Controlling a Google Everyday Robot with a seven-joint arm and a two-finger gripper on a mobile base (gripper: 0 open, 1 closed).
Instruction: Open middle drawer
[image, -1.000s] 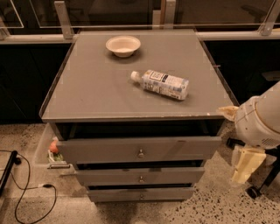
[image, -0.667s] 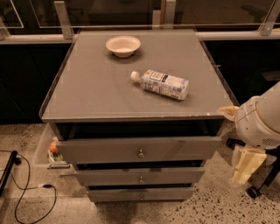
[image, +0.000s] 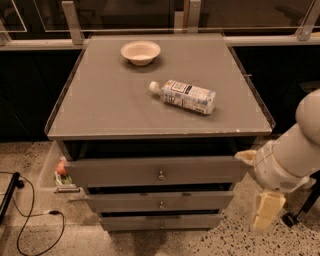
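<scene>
Middle drawer (image: 200, 200) to the left of the hand (image: 266, 215) and about level with it, tucked under the jutting top drawer (image: 120, 172) and above the bottom drawer (image: 130, 222). Small round knob (image: 161, 204) at centre, untouched, task apparently not yet begun. Hand hanging off the front right corner of the desk (image: 110, 100), well apart from the knob; released, not clenched. Moving down, clear of the drawer fronts, probably ahead of a reach leftward to the knob. Up and left of the hand, on the desk: bottle (image: 184, 96) lying on its side, bowl (image: 140, 52) beyond it near the back edge.
</scene>
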